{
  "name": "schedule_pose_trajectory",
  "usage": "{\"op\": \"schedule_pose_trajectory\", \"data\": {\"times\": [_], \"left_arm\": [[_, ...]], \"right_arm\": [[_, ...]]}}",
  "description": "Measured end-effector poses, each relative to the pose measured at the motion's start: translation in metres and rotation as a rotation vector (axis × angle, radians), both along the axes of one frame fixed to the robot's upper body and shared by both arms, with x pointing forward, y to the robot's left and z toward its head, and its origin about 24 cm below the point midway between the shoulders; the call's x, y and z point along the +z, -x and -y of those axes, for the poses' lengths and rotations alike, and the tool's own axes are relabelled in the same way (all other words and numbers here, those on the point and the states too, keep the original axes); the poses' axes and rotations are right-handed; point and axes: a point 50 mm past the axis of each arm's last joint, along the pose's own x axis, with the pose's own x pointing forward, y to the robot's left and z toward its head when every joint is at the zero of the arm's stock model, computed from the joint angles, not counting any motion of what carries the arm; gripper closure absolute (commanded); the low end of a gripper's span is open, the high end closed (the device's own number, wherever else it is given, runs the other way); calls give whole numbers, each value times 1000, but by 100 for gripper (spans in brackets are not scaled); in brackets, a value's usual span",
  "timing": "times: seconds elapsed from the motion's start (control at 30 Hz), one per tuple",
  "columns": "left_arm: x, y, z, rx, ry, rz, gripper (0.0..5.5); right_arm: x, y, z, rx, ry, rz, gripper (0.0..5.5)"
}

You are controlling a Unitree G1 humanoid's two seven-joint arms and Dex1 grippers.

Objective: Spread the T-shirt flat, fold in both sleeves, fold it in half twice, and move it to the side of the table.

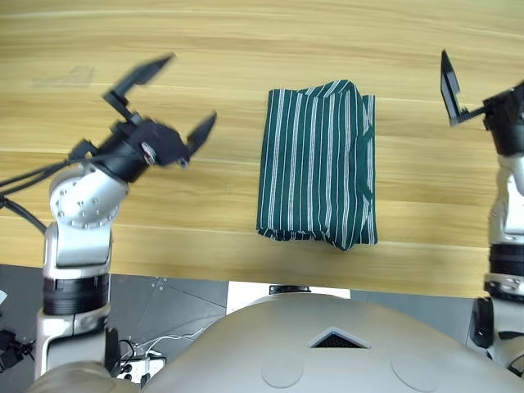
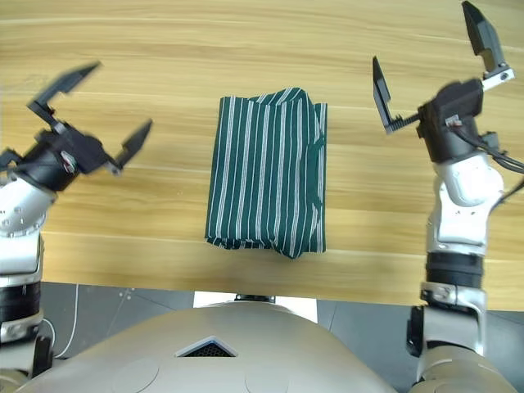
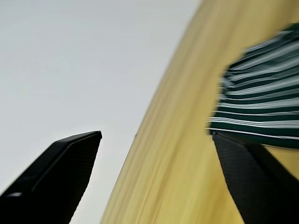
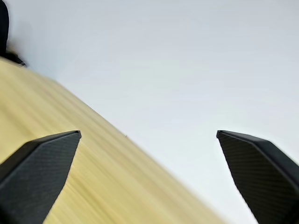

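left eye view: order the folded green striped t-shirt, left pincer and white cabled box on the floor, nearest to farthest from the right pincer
1. Folded green white-striped T-shirt, middle of the wooden table, left of the right pincer.
2. Left pincer, past the shirt, over the table's left side.
3. White cabled box, on the dark floor below the table's near edge.

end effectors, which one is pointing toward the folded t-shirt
The left end effector: it is angled toward the T-shirt, while the right end effector points straight ahead, not at it.
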Motion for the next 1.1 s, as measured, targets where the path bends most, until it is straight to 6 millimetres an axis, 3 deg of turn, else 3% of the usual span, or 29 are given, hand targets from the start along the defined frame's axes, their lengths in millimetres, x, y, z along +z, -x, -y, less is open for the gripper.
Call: {"op": "schedule_pose_trajectory", "data": {"times": [0.13,0.2,0.3,0.43,0.53,0.8,1.1], "left_arm": [[1,14,10,-163,-252,110,109],[-1,16,16,-245,-356,201,109],[-19,24,19,-418,-520,300,109],[-40,25,7,-526,-617,364,109],[-52,27,-5,-553,-620,345,109],[-76,47,-6,-616,-520,248,109],[-85,41,19,-693,-433,249,109]], "right_arm": [[2,22,2,48,340,116,10],[-11,30,-6,131,502,142,10],[-51,49,-20,392,756,88,10],[-76,57,-6,530,925,31,10],[-82,65,-1,554,929,32,10],[-93,74,5,579,900,53,10],[-100,78,-24,694,822,132,10]]}}
